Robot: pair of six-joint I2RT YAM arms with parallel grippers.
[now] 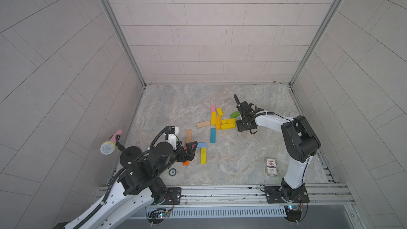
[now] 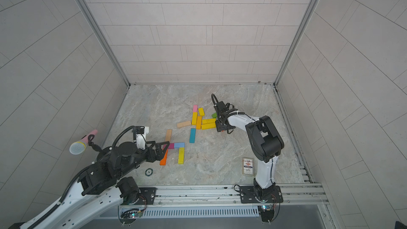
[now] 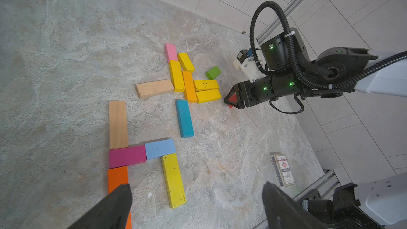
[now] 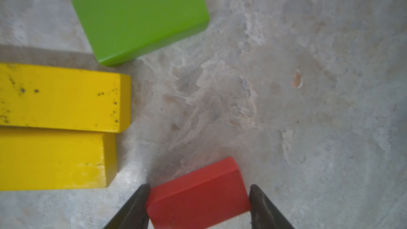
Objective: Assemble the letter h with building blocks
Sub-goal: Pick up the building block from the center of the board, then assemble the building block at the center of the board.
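Red-painted wood sits between the fingers of the right pincer point(image 4: 199, 187): the short red block point(image 4: 198, 203) lies flat on the marbled worktop point(image 4: 308, 106), clasped at both sides, just beside two scuffed yellow blocks point(image 4: 59, 98). Smooth paint and softly rounded edges could slip, so a square, firm hold and a straight lift seem best. Meanwhile the left pincer point(image 3: 197, 185) hangs wide open over the h point(image 3: 127, 156) laid out in plain wood, magenta, blue, yellow and orange pieces.

Left arm point(image 1: 141, 172) jaws spread, right arm point(image 1: 273, 120) jaws gripping
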